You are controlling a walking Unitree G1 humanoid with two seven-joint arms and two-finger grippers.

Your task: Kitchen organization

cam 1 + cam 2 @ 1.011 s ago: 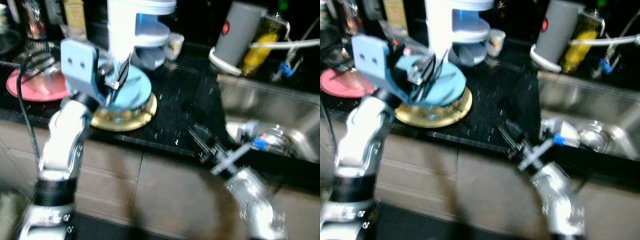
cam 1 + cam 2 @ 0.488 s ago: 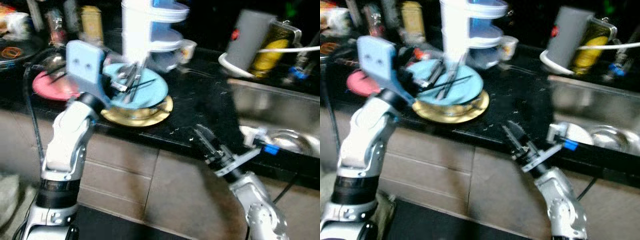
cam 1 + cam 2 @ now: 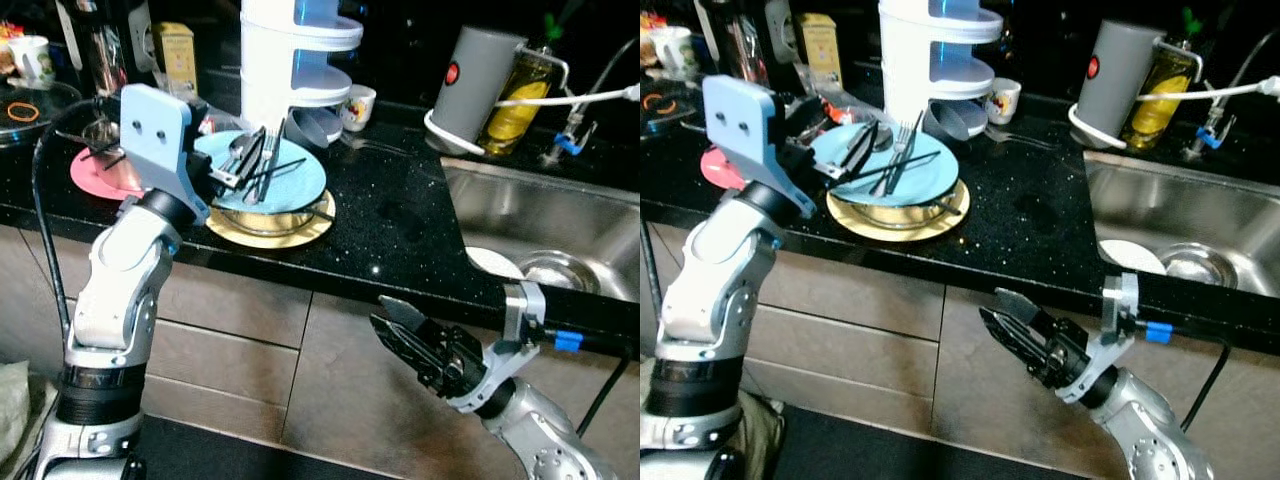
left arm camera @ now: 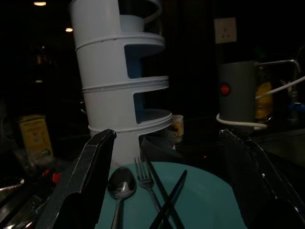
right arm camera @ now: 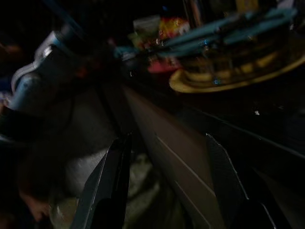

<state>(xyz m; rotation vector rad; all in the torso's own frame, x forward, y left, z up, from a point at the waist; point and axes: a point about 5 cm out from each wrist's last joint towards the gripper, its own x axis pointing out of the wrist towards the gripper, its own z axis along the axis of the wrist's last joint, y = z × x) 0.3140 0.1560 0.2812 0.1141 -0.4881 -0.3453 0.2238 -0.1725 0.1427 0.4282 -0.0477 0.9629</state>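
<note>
A black bench holds a blue plate stacked on a gold one, cutlery resting on top. The left gripper, fingers open, hovers at its near-left edge, likely to collect cutlery. The right gripper, fingers open, hangs idle below the bench edge.

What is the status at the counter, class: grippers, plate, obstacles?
Left gripper open, fingers above the near-left edge of the blue plate. Right gripper open, low before the cabinets. Spoon, fork lie on plate; white tiered stand close behind.
</note>
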